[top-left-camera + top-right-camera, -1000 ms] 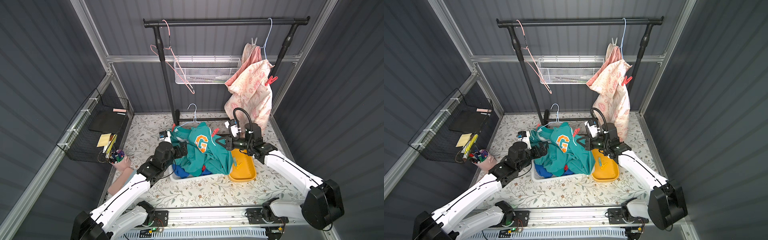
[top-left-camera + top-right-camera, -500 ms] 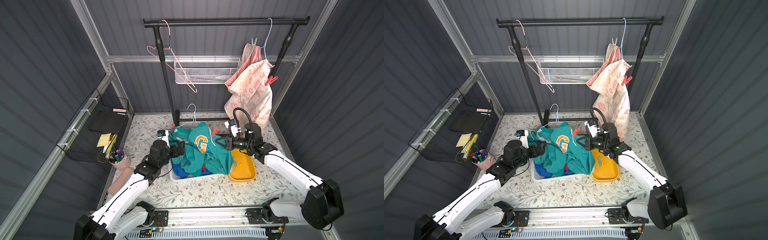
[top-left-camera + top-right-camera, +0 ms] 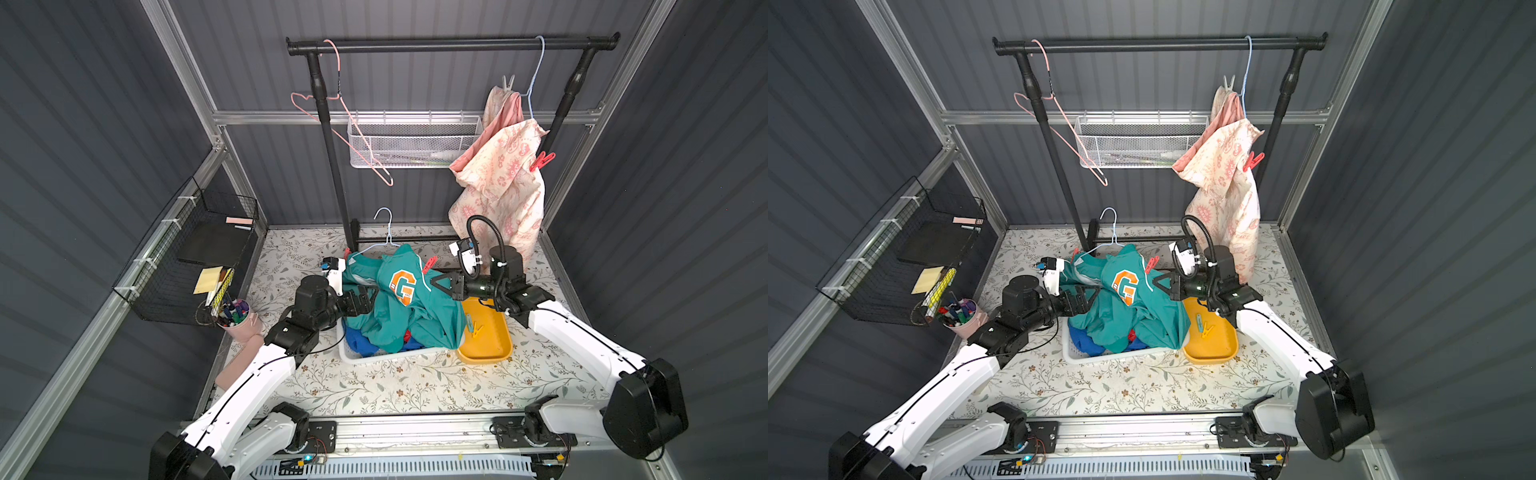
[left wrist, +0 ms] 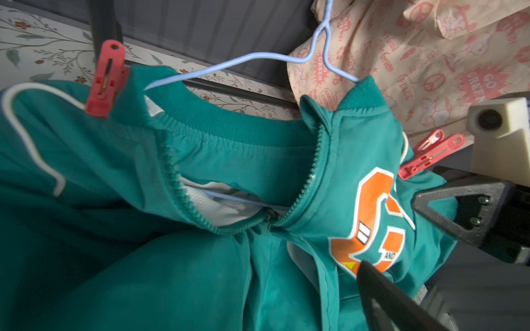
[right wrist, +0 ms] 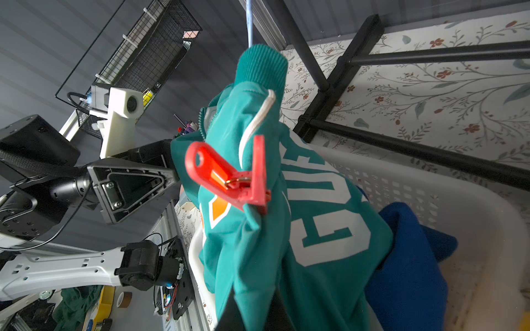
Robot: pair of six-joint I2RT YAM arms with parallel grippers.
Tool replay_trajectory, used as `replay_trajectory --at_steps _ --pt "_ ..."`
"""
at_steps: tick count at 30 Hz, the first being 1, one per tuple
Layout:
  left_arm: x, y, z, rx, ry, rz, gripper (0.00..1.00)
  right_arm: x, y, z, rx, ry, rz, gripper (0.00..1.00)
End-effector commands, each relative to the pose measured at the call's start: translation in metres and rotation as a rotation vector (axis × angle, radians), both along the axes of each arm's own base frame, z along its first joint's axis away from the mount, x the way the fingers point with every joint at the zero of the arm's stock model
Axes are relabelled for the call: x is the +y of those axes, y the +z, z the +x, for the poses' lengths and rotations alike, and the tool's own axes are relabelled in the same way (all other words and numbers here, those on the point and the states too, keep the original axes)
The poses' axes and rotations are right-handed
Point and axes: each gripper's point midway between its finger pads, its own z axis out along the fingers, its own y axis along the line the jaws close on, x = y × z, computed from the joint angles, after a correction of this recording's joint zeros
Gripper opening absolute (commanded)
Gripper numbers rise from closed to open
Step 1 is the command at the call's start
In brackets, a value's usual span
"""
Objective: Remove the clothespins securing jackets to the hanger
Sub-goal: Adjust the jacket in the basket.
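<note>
Floral tabletop (image 3: 374, 386): teal jacket (image 3: 415, 320) is lying heaped over the white basket (image 3: 374, 358) at mid-tabletop.
I'm watching my right claw (image 3: 435, 283) pinching its fabric near a red clothespin (image 3: 430, 264), while my left claw (image 3: 365, 300) is gaping wide beside the other shoulder.

Teal jacket (image 4: 229, 160): smooth woven cloth with a faint sheen and a ribbed knit collar, pinched in the right gripper (image 3: 434, 283).
Red clothespin (image 5: 229, 174): glossy hard plastic with a bare metal spring, seen just ahead of the right gripper.
Hanger (image 4: 324, 27): smooth light-blue coated wire, seen beyond the left gripper (image 3: 369, 300).
Basket (image 5: 430, 186): matt white perforated plastic, seen ahead of the right gripper.
Left gripper fingers (image 5: 129, 186): matt black plastic, faintly grained.
</note>
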Motion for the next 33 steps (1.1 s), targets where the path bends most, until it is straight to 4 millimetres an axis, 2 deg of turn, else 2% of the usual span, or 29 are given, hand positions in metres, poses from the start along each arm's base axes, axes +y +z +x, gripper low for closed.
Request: replay_trajectory --at_steps 1,6,8,11,13,17,21,26,33 --pt "-0.023 0.020 0.006 -0.056 -0.121 -0.051 0.99 -0.002 0.010 0.008 -0.042 -0.013 0.039 0.00" --pt "-0.035 0.039 0.025 -0.130 -0.179 -0.008 0.99 -0.007 0.014 0.014 -0.044 -0.031 0.062 0.00" --pt "-0.044 0.039 0.030 -0.157 -0.231 0.007 0.99 -0.008 0.012 0.016 -0.043 -0.038 0.062 0.00" --pt "-0.054 0.012 0.038 -0.119 -0.293 0.046 0.99 -0.010 0.011 0.020 -0.041 -0.049 0.067 0.00" --pt "-0.051 -0.007 0.046 -0.066 -0.253 0.069 0.99 -0.012 0.011 0.021 -0.040 -0.056 0.077 0.00" --pt "-0.017 -0.018 0.058 -0.017 -0.060 0.101 0.99 -0.012 0.009 0.021 -0.032 -0.057 0.079 0.00" --pt "0.014 -0.013 0.059 -0.018 0.088 0.166 0.99 -0.012 0.006 0.022 -0.025 -0.058 0.073 0.00" --pt "0.050 -0.011 0.049 0.020 0.254 0.218 0.99 -0.010 0.004 0.023 -0.017 -0.047 0.071 0.00" --pt "0.086 -0.016 0.035 0.088 0.425 0.278 0.99 -0.007 0.003 0.023 -0.005 -0.025 0.075 0.00"
